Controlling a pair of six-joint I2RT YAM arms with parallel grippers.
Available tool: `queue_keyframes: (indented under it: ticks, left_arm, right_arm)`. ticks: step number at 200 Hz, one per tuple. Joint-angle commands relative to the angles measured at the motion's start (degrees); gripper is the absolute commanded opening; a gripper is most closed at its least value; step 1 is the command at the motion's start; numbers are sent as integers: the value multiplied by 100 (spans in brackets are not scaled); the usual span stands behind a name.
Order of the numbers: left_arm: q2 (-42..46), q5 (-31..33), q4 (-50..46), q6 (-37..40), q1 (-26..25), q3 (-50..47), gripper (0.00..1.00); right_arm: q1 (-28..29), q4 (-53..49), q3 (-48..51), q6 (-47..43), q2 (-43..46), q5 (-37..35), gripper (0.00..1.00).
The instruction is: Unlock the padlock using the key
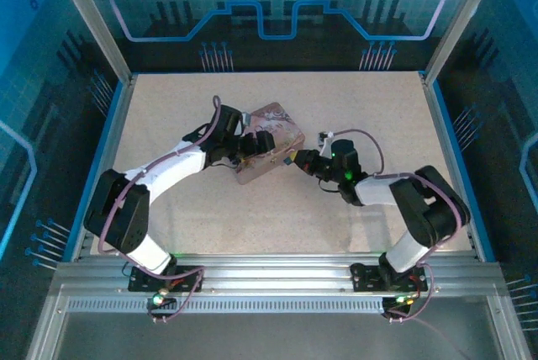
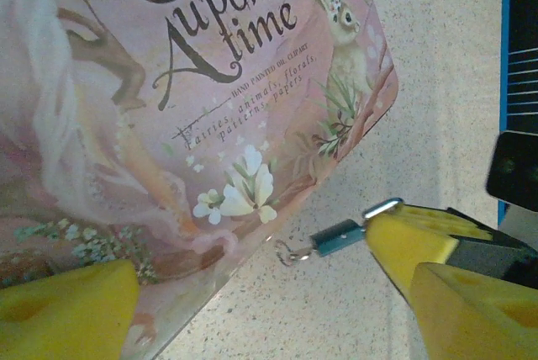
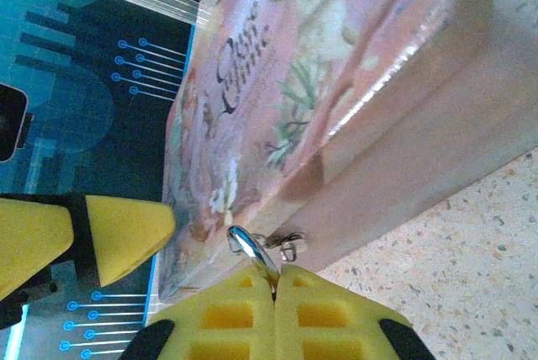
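Pinching padlock [image 2: 336,238]: right claw [image 3: 275,286].

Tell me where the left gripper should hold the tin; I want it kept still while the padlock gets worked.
Probably on the long side walls of the tin, across its shorter width, coming down from above at the end away from the padlock. It lies flat, lid up, walls parallel, and the right gripper, shut on the padlock, crowds that end.

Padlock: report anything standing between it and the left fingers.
Nothing visible. In the left wrist view the padlock sits at the edge of the tin over bare table, ahead of the spread left fingers; the right fingers clamp the silver loop at its outer end.
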State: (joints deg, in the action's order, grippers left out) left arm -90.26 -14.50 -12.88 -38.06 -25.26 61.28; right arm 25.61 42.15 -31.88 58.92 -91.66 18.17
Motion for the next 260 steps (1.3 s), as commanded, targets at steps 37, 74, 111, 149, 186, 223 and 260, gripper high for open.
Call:
queue_keyframes:
  ticks: [37,74,111,149,186,223,260]
  left_arm:
    - [952,433,-281,465,78,-124,91]
    - [1585,473,-94,753,169,-559,94]
    - [2275,457,236,792,282,-1191,99]
    - [2929,607,481,619,380,-1889,99]
    - [3442,871,752,318,446,-2513,99]
    - [3840,1075,1069,273,465,-2928,99]
    - [4101,1195,1148,313,478,-3092,99]
  right_arm:
    - [-91,-2628,-527,-1564,1297,-102,3]
    - [-99,-3623,-692,-2099,1754,148,3]
    - [-102,-4896,-920,-2778,2075,191,3]
    - [-98,-6308,-1204,-3448,2378,6,3]
    - [-91,-7269,-1365,-3564,2585,-149,3]
    - [-82,-7730,-1256,-3567,2860,-208,3]
    - [-56,-8022,-1104,-3394,2957,-172,4]
